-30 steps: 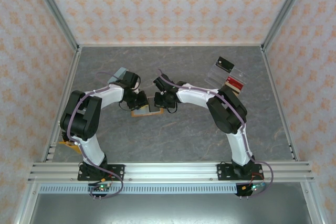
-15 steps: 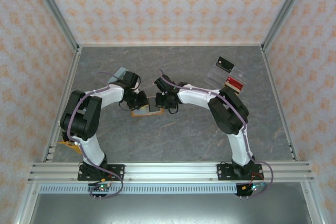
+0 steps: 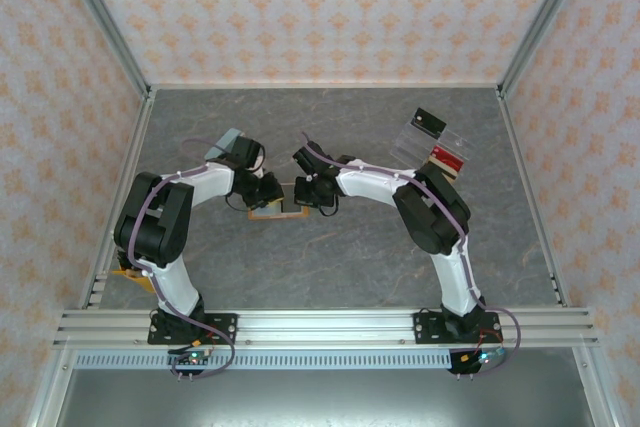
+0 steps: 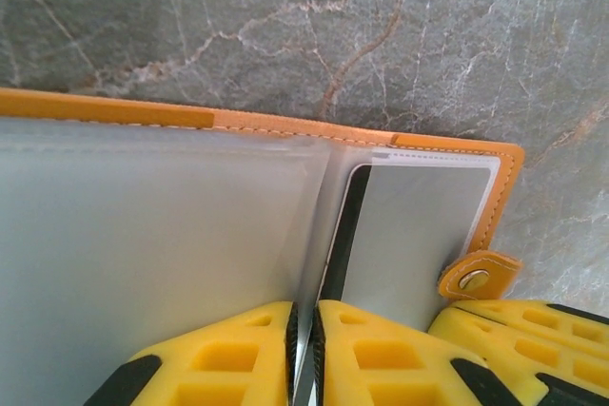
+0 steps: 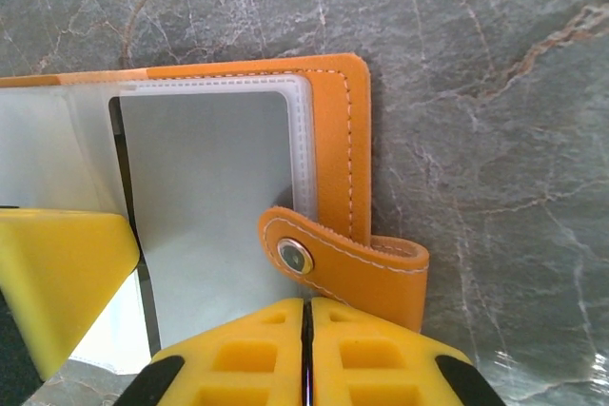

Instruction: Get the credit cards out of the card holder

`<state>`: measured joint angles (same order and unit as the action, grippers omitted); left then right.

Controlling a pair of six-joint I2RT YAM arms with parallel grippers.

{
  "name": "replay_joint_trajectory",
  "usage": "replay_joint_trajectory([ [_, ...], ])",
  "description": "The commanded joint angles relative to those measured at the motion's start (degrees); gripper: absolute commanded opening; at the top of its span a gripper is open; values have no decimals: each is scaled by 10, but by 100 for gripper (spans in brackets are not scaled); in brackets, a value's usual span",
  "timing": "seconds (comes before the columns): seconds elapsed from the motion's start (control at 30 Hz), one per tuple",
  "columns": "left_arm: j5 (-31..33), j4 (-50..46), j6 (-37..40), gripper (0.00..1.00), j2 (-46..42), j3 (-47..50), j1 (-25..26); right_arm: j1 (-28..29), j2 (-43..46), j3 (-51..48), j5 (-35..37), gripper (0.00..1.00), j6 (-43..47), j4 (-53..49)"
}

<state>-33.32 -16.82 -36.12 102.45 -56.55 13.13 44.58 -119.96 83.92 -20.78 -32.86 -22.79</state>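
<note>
At counter (image 3: 330,267) centre, left gripper (image 4: 304,349) and right gripper (image 5: 306,349) look clamped on the floppy card holder (image 5: 333,140); I'd pinch slick credit cards (image 4: 419,225) edgewise.

Grey marbled table (image 3: 350,257) under both grippers. Clear plastic tray (image 3: 457,139) well off to right of right gripper (image 3: 310,190), twd far-right corner. Black block (image 3: 430,122) at tray's far end. Pale-blue box (image 3: 226,143) just behind left gripper (image 3: 268,190), partly hidden. Wallpapered walls (image 3: 320,7) + metal frame all round.
</note>
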Motion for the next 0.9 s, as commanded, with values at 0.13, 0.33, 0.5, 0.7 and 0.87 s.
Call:
replay_joint_trajectory([
  [0.13,-45,43,-4,18,-4,23,-10,2,-32,16,-8,8,8,-25],
  [0.33,-56,48,3,18,2,26,-13,2,-35,18,-11,8,10,-26],
  [0.5,-33,25,19,19,-2,23,-16,2,-39,23,-13,8,13,-30],
  [0.7,-34,21,30,22,-4,25,-18,2,-45,24,-34,7,12,-21],
  [0.87,-83,38,51,22,6,33,-18,0,-49,25,-42,7,7,-14],
])
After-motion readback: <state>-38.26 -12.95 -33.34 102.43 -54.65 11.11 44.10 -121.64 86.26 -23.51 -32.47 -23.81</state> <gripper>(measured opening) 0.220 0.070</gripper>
